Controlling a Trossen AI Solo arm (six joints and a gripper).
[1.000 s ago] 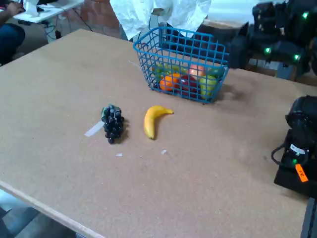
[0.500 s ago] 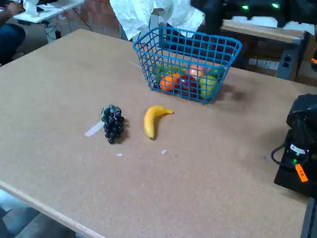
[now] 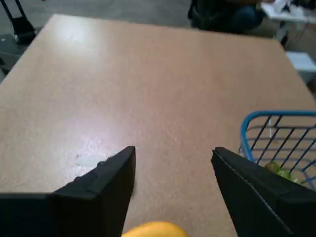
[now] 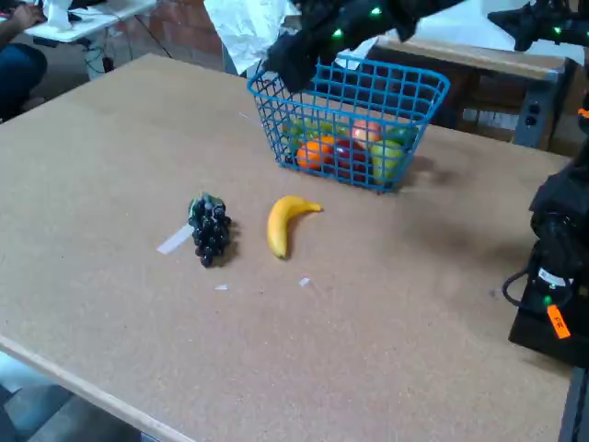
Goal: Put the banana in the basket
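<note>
The yellow banana (image 4: pixel 285 223) lies on the brown table in front of the blue wire basket (image 4: pixel 416 85) in the fixed view. My gripper (image 4: pixel 282 66) hangs blurred in the air above the basket's left rear corner, well above and behind the banana. In the wrist view the gripper (image 3: pixel 174 154) is open, its two black fingers (image 3: pixel 106 182) apart with bare table between them. Only the banana's top (image 3: pixel 155 229) shows at that view's bottom edge. The basket's rim (image 3: pixel 276 114) is at the right.
A dark grape bunch (image 4: pixel 209 228) and a strip of white tape (image 4: pixel 173 241) lie left of the banana. Orange, red and green fruit (image 4: pixel 350 147) fill the basket. The arm's black base (image 4: pixel 552 276) stands at the table's right edge. A seated person (image 4: pixel 18 51) is at far left.
The arm has swung from the right side leftward over the basket. The gripper now hangs over the basket's left rear corner. Banana, grapes and basket have not moved.
</note>
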